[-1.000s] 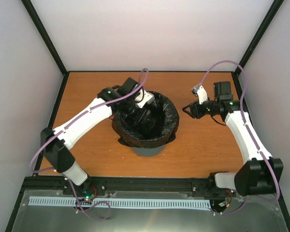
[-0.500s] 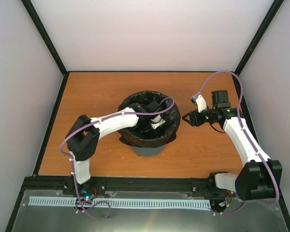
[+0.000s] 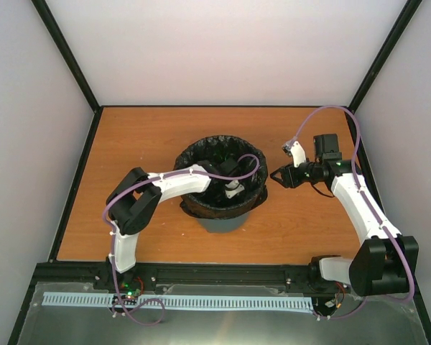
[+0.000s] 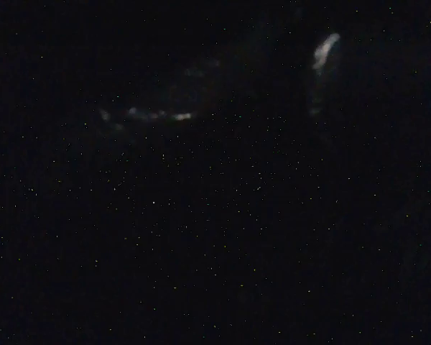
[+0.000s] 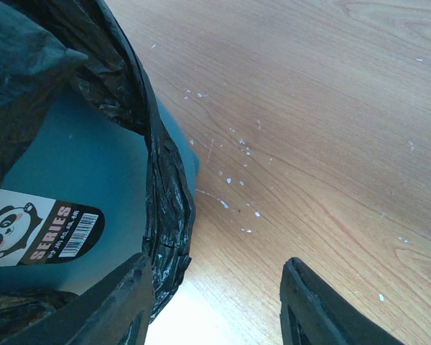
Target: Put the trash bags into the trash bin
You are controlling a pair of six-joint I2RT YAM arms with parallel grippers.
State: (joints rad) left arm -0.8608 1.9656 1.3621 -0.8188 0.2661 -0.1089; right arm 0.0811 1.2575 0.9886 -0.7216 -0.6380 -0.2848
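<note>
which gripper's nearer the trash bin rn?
Left. The left gripper is down inside the trash bin; the right gripper sits just outside its right wall, jaws open.

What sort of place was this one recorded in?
Probably a lab robot test cell, not a home: plain white walls on black frame posts box in a wooden table that carries a teal bin lined with a black bag.

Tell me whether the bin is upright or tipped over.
Upright. The bin stands on the table, mouth up, with the black bag folded over its rim.
</note>
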